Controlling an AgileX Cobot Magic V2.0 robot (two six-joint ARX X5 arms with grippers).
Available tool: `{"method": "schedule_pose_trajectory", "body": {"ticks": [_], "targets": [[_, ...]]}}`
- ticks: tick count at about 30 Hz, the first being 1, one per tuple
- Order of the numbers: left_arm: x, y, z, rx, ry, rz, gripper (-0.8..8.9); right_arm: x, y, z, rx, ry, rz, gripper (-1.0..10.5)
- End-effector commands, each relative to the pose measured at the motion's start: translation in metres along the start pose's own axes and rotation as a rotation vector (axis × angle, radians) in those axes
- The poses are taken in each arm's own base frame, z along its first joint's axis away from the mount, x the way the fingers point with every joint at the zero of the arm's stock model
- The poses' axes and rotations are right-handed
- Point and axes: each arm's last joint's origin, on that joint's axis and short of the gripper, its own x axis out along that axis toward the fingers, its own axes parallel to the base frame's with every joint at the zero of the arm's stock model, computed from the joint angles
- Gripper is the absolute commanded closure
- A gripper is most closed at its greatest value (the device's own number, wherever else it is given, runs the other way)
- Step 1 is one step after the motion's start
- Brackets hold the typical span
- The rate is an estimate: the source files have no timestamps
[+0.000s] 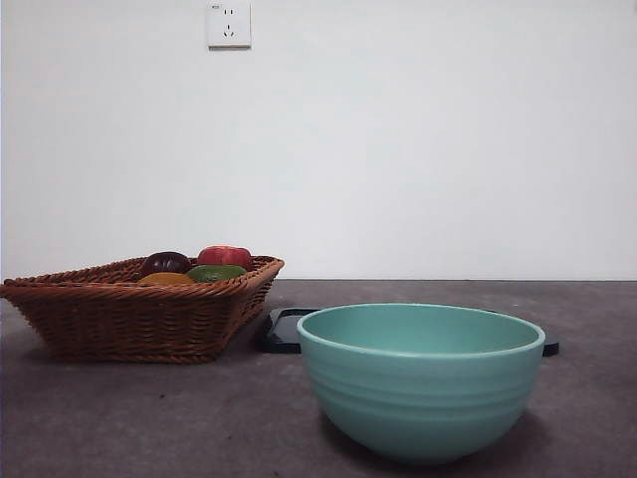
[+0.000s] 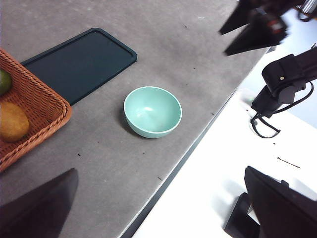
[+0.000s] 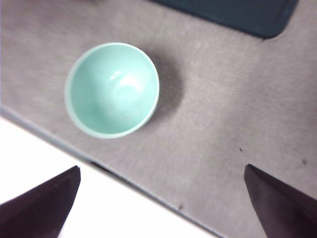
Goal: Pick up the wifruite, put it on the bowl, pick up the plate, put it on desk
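The wifruite [image 1: 165, 280] [image 2: 12, 121], a dull orange-brown fruit, lies in the wicker basket [image 1: 129, 319] [image 2: 39, 99] at the left. The empty mint-green bowl [image 1: 420, 383] [image 2: 152, 111] [image 3: 113, 89] stands on the desk [image 1: 149, 418] near the front. Behind it the dark flat plate [image 1: 284, 331] [image 2: 79, 64] [image 3: 233, 12] lies on the desk beside the basket. My left gripper [image 2: 160, 169] hovers open high above the desk's edge, holding nothing. High over the desk next to the bowl, my right gripper [image 3: 162, 167] is open and empty too. Neither arm shows in the front view.
The basket also holds a red fruit [image 1: 225, 256], a dark purple fruit [image 1: 165, 263] and a green fruit [image 1: 216, 272] [image 2: 4, 82]. The desk's edge [image 2: 198, 139] runs just past the bowl, with a white surface beyond. The right arm's gripper [image 2: 252, 27] shows in the left wrist view.
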Motion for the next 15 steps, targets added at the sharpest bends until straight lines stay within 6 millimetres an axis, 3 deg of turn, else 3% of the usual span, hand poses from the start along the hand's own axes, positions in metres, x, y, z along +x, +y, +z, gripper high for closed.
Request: {"method": "schedule_pose_trajectory", "body": {"ticks": [1, 6, 15], "targets": [[-0.002, -0.001, 0.003, 0.009, -0.018, -0.007, 1.57, -0.029, -0.004, -0.020, -0.028, -0.110, 0.075, 3.5], [-0.002, -0.001, 0.003, 0.010, -0.019, -0.006, 1.57, -0.061, -0.018, -0.062, -0.059, -0.255, 0.132, 3.5], [-0.002, -0.001, 0.003, 0.010, -0.019, -0.007, 1.57, -0.084, -0.034, -0.108, -0.076, -0.435, 0.217, 3.5]]}}
